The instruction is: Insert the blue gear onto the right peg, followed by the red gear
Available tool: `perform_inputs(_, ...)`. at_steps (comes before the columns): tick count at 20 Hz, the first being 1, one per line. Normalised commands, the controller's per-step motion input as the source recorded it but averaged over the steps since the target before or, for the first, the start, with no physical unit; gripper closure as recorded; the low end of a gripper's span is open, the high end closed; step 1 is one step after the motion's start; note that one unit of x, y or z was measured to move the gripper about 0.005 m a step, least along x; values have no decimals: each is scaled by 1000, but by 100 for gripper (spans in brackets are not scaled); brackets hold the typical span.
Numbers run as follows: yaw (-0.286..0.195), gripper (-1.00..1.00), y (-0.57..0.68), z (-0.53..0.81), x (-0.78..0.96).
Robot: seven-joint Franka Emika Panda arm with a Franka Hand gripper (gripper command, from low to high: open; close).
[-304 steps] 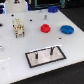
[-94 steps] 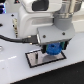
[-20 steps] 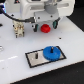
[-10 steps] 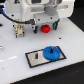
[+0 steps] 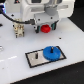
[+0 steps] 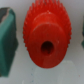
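A white table (image 5: 15, 67) is seen across the exterior view, with a dark background (image 5: 75, 12) behind its far edge. A rectangular grey plate (image 5: 32, 59) with a black rim is laid flat on the table, towards the near side and slightly skewed to the table's edge. A short dark pin (image 5: 38, 55) is set upright on the plate, in the half nearer the exterior view's left. A small tan, frame-like object (image 5: 19, 29) is stood on the table farther back, towards the exterior view's left and well apart from the plate; its details are blurred. A small pale item (image 5: 1, 48) is cut off by the left edge and cannot be made out.
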Motion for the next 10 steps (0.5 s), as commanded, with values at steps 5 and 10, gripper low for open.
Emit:
perform_inputs(5,0,100,68,59,-23)
perform_inputs(10,0,100,30,471,158)
